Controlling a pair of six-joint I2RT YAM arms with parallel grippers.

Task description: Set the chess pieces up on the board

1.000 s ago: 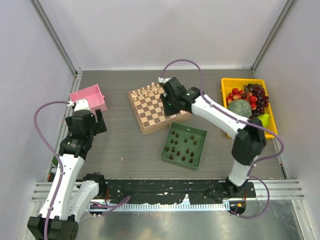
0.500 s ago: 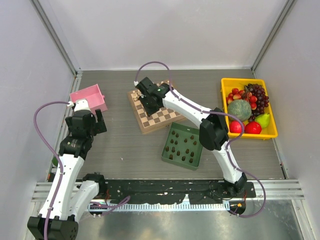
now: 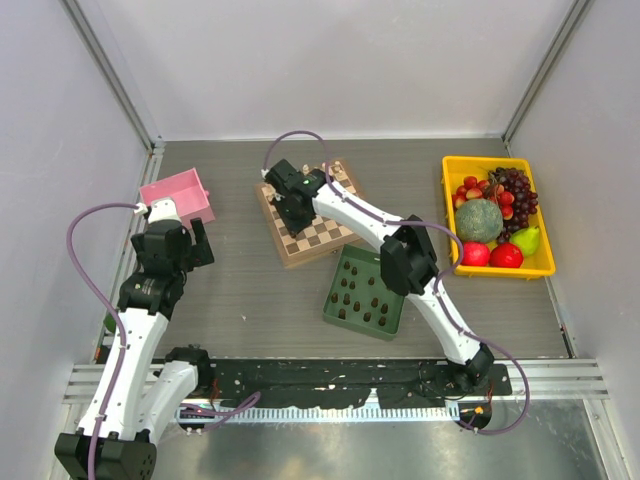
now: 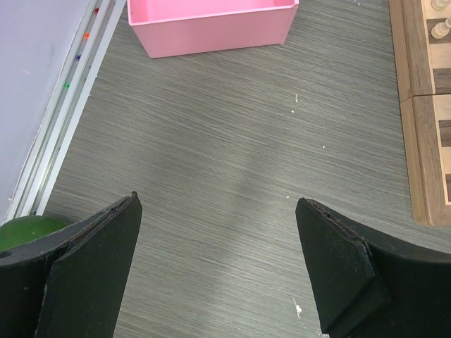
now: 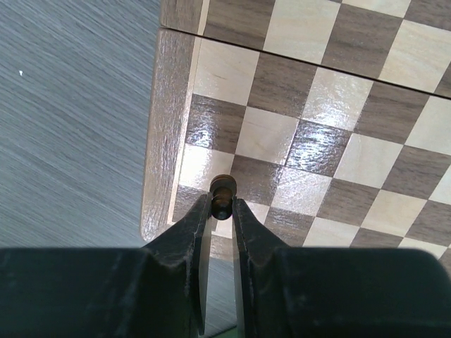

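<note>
The chessboard (image 3: 325, 232) lies at the table's middle back; its edge also shows in the left wrist view (image 4: 421, 141). Several dark brown chess pieces (image 3: 365, 295) stand in the green tray (image 3: 334, 282). My right gripper (image 3: 292, 215) reaches over the board's left side. In the right wrist view it (image 5: 222, 205) is shut on one dark brown pawn (image 5: 222, 190), held over a square near the corner of the board (image 5: 338, 141). My left gripper (image 4: 218, 204) (image 3: 195, 243) is open and empty over bare table, left of the board.
Pale chessmen (image 3: 340, 170) line the board's far edge, partly hidden by the arm. A pink bin (image 3: 178, 197) stands at the left. A yellow tray (image 3: 495, 160) of fruit stands at the right. A green round thing (image 4: 21, 229) lies by the left rail.
My right arm has swung from the board's right side to its left side, carrying the dark pawn. The left arm has not moved.
</note>
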